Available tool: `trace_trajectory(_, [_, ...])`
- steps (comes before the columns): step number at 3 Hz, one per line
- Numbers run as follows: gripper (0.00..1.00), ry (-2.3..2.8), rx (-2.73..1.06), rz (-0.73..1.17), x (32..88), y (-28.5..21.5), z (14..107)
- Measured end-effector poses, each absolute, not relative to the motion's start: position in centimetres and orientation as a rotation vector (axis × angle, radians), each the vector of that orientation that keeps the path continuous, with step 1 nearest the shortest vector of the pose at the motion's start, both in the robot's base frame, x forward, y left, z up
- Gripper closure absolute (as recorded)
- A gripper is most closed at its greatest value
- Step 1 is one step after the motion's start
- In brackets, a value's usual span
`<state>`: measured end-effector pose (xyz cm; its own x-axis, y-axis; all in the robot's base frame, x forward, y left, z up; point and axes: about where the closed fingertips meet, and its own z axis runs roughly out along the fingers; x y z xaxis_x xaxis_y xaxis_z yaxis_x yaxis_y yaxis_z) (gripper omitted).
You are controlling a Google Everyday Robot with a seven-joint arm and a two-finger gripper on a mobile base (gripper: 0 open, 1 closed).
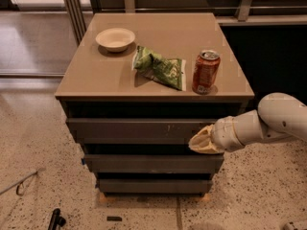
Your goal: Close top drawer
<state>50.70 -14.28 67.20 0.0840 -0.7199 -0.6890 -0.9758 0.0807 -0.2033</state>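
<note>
The gripper [204,140] is hovering with jaws half open, empty; the top drawer [129,128] is lying just left of them, the can [206,72] standing above

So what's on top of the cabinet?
A bowl, a green snack bag and a red can. The bag hides whatever lies under it. The gripper is lower, at the top drawer's front.

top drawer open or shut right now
Slightly open, it seems: the top drawer front juts out past the lower drawers, with a dark gap under the tabletop. The gripper is at its right end.
</note>
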Motion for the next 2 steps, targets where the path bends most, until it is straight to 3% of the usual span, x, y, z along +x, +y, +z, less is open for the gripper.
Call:
trace_trajectory(1, [0.17, 1.674, -1.736, 0.499, 49.7, -14.2, 67.5])
trace_trajectory(2, [0.0, 1.664, -1.784, 0.526, 47.9, -14.1, 68.3])
